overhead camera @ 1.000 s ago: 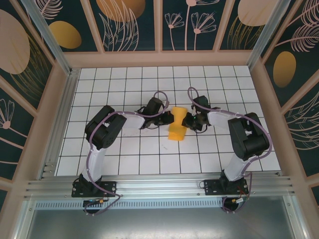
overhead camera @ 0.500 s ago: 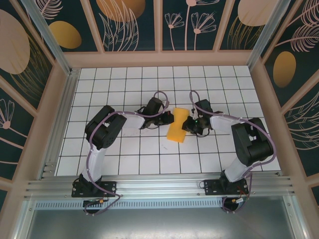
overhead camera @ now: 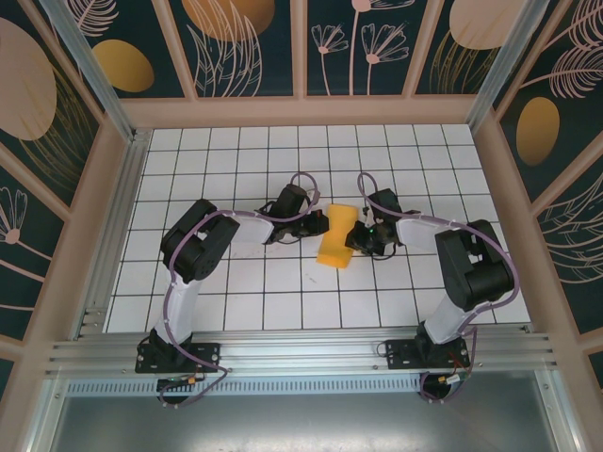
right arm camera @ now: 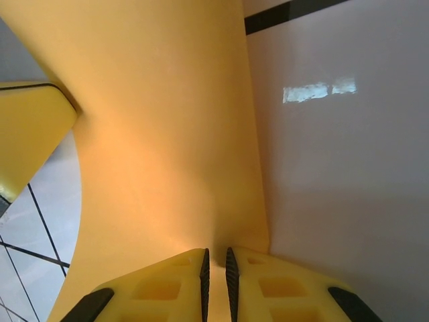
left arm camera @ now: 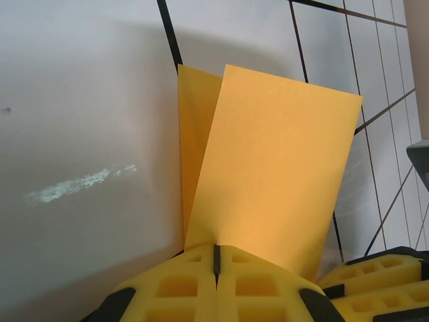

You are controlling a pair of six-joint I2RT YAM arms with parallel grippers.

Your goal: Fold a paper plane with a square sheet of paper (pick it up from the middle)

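Note:
The square sheet of paper (overhead camera: 335, 237) is orange and folded over, pinched into a waisted shape at the table's middle between both grippers. My left gripper (overhead camera: 316, 224) is shut on its left edge; in the left wrist view the jaws (left arm camera: 216, 251) meet tight on the paper (left arm camera: 268, 168), whose two layers stand up from the tiles. My right gripper (overhead camera: 356, 235) is part open at the opposite edge. In the right wrist view its pads (right arm camera: 216, 258) stand a narrow slit apart with the curved paper (right arm camera: 167, 134) running into the slit. No finished paper plane is in view.
White gridded table (overhead camera: 236, 292) with wooden walls (overhead camera: 301, 111) on three sides and a metal rail (overhead camera: 301, 353) at the near edge. The other gripper's yellow finger shows at the edge of each wrist view: right finger (left arm camera: 375, 275), left finger (right arm camera: 33, 127).
The right wrist has shifted slightly to the right and toward the near edge, and the paper's lower end has tilted a little. The left gripper has stayed put.

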